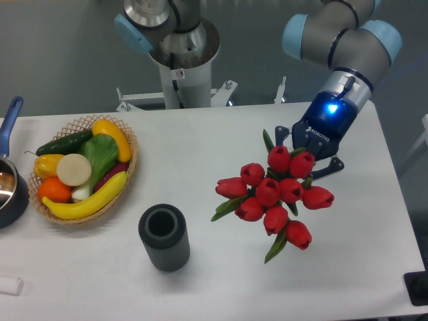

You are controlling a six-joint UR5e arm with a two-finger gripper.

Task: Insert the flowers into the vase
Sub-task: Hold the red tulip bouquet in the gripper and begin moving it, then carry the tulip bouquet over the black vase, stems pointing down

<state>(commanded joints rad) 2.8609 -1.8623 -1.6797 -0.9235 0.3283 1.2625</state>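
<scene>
gripper (309, 155) holding flowers (275, 194), vase (164, 237) well left, basket (124, 179) beyond

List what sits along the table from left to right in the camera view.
Pot → basket → vase → flowers → claw

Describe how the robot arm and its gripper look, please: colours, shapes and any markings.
The arm has thick grey metal tube segments with light blue round caps at the joints. The gripper is black, with white ROBOTIQ lettering on its body and a bright blue light glowing above it at the wrist. Its dark fingers are mostly hidden.
</scene>
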